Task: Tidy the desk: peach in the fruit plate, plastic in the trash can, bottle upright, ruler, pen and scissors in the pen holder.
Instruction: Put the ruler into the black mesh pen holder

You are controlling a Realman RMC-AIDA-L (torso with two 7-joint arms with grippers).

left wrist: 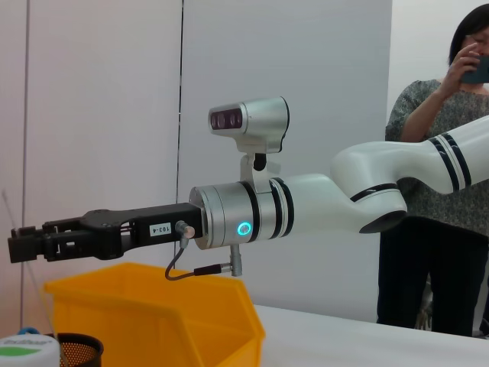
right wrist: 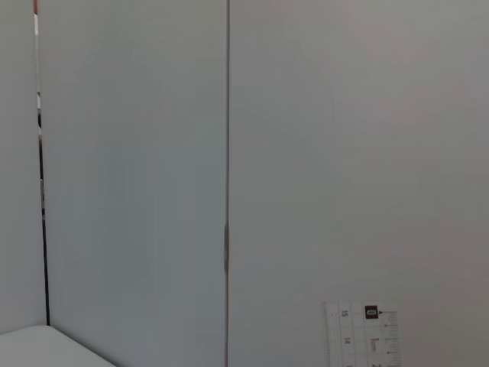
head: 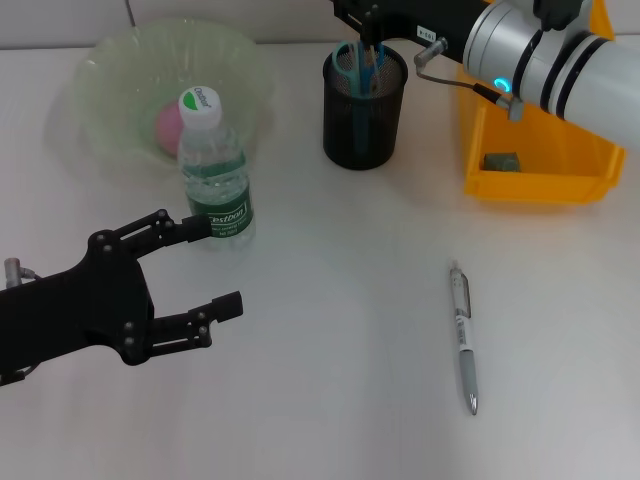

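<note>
The water bottle (head: 215,185) stands upright with its white and green cap (left wrist: 27,348) on. My left gripper (head: 222,268) is open just in front of it, one finger (head: 190,228) near the label, gripping nothing. A pink peach (head: 166,125) lies in the pale green fruit plate (head: 110,70). The black mesh pen holder (head: 365,120) holds blue-handled items, and a clear ruler (right wrist: 359,336) pokes up in the right wrist view. My right gripper (head: 370,30) hovers over the holder. The pen (head: 463,335) lies on the table. A greenish plastic scrap (head: 500,160) sits in the yellow trash can (head: 540,185).
The yellow bin (left wrist: 153,321) stands right of the pen holder (left wrist: 72,352). A person stands beyond the table's right side. White tabletop stretches between the bottle and the pen.
</note>
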